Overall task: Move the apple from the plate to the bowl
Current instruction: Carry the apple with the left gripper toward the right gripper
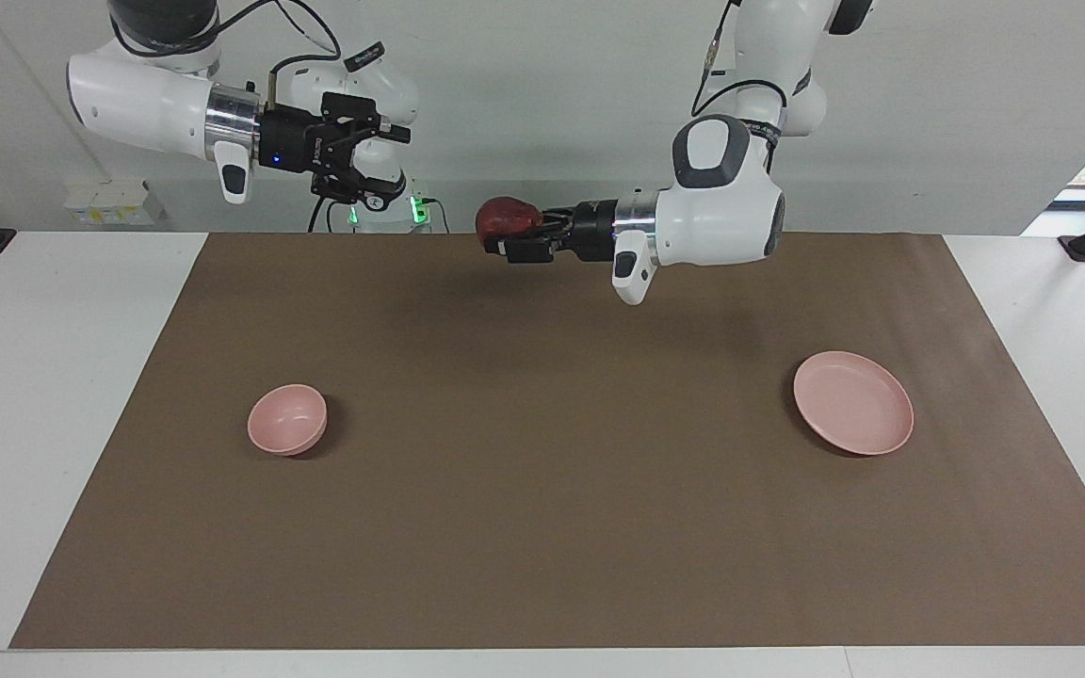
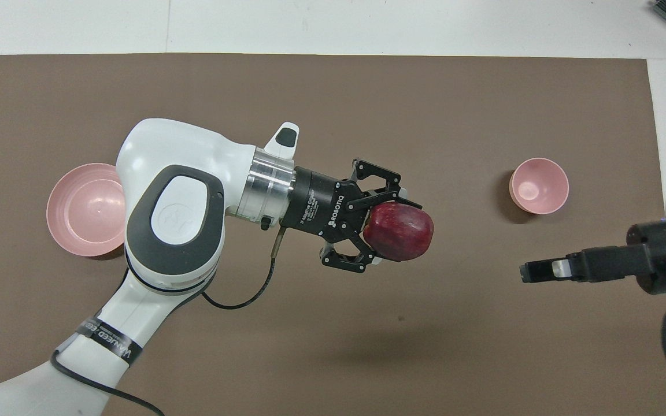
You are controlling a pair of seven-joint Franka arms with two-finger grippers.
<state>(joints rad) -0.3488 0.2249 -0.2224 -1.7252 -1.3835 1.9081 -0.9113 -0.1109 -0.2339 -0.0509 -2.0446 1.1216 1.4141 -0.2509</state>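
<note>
My left gripper [image 1: 510, 237] is shut on the dark red apple [image 1: 508, 219] and holds it high over the middle of the brown mat, between plate and bowl. In the overhead view the left gripper [image 2: 395, 230] clasps the apple [image 2: 402, 233] sideways. The pale pink plate [image 1: 853, 403] lies bare toward the left arm's end; the left arm partly covers the plate [image 2: 78, 211] from above. The small pink bowl [image 1: 287, 419] stands toward the right arm's end and also shows in the overhead view [image 2: 539, 186]. My right gripper [image 1: 390, 165] waits open and raised at its own end, and shows in the overhead view [image 2: 534, 270].
A brown mat [image 1: 542, 527] covers most of the white table. A black cable [image 2: 252, 294] hangs in a loop under the left wrist.
</note>
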